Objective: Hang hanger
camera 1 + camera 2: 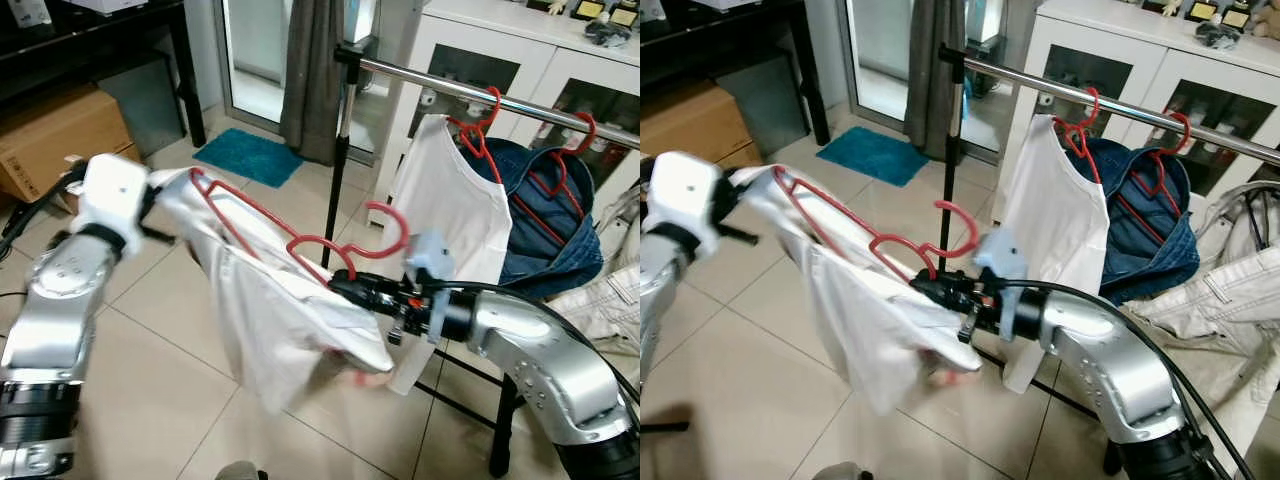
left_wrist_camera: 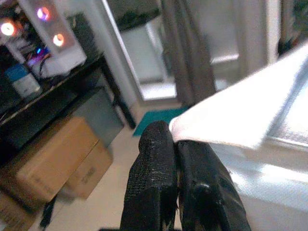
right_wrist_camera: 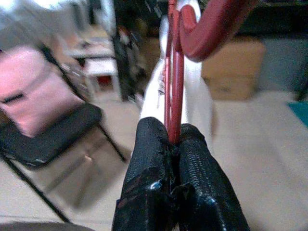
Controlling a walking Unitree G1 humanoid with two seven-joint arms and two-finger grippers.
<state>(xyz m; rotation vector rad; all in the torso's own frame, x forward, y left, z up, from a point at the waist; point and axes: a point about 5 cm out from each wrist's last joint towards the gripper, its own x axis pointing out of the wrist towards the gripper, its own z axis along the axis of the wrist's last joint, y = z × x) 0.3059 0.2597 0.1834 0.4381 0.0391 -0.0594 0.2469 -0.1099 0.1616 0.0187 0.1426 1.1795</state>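
Fingers of the right gripper [image 3: 175,139] are clenched on the red hanger [image 1: 300,235], held in mid-air before the clothes rail [image 1: 470,92]. A white shirt [image 1: 270,300] drapes on it, and the left gripper [image 2: 174,139] pinches the shirt's far edge.

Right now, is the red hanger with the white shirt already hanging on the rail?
No. The right gripper holds the red hanger below the rail, hook free.

Red hanger [image 1: 300,235], white shirt [image 1: 280,320], teal mat [image 1: 248,157], blue denim [image 1: 550,220], silver rail [image 1: 470,92].
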